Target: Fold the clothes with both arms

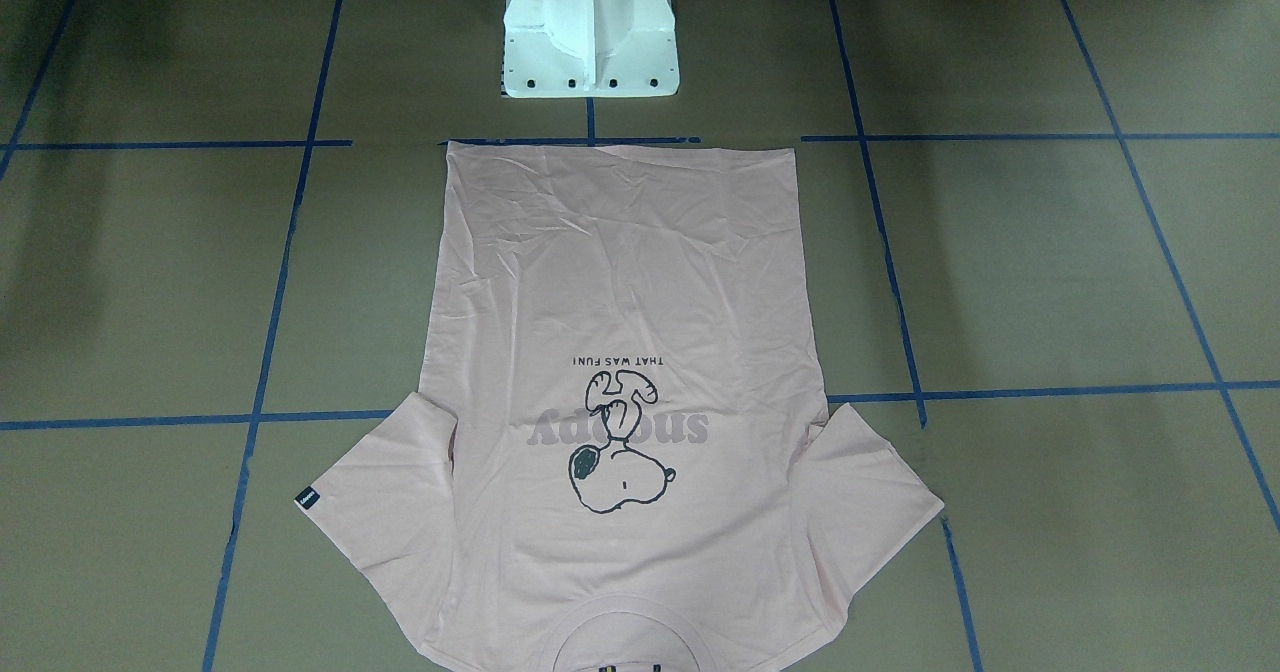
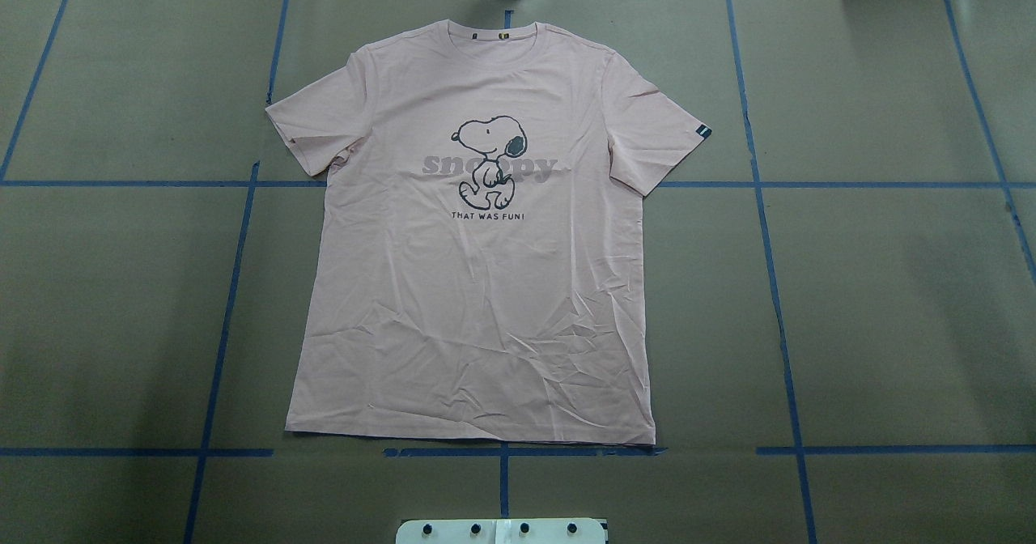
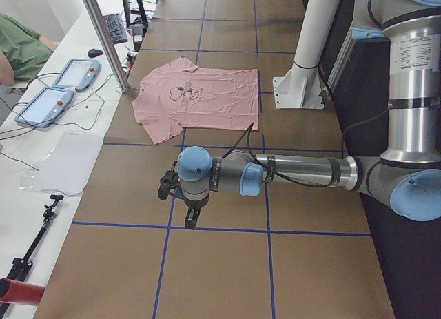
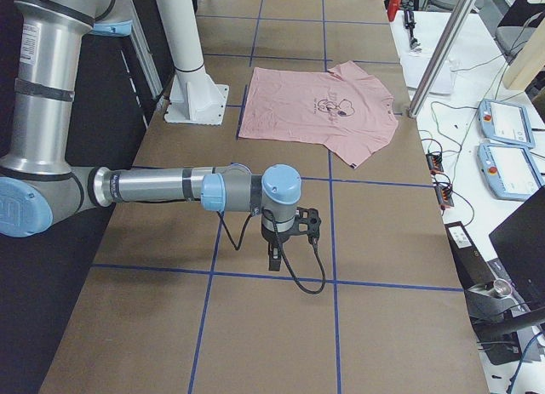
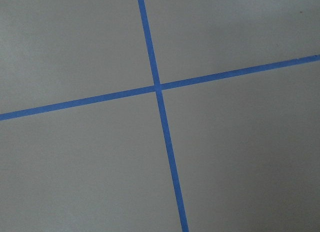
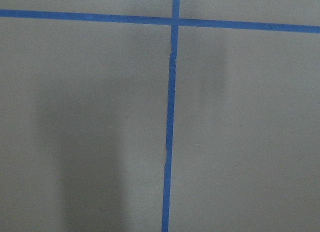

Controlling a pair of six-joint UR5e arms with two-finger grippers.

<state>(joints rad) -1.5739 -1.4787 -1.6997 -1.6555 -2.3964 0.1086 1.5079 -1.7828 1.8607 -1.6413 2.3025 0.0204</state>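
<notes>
The limp-looking T-shirt (image 2: 477,301) seems best pinched at hem corners; whether the left gripper (image 3: 191,219) or right gripper (image 4: 274,259) has spread fingers cannot be told.

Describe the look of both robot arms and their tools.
The grey metal jointed left arm and right arm are silver tubes with light blue joint caps and a loose black cable. The black two-finger left tool and right tool are slim.
</notes>
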